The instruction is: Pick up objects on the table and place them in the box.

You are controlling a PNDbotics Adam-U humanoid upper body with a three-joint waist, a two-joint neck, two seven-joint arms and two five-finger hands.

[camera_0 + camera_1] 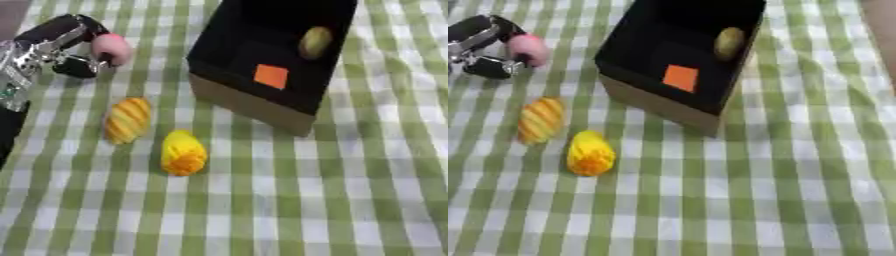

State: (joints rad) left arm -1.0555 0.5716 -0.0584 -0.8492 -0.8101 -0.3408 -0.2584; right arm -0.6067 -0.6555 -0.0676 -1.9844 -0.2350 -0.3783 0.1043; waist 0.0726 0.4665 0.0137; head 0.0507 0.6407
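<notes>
Fingers of the left hand [66, 47] curl round the pink object [113, 49], up at ten o'clock on the checked cloth [350, 190]; it looks soft and light (a judgement only), best held across its middle; the right hand is nowhere in view. At eight o'clock lie a striped orange piece [128, 120] and a yellow piece [183, 152], just apart. The black box [254, 107] sits at one o'clock, open; inside, an olive-yellow rounded item [316, 42] and an orange square [271, 76].
</notes>
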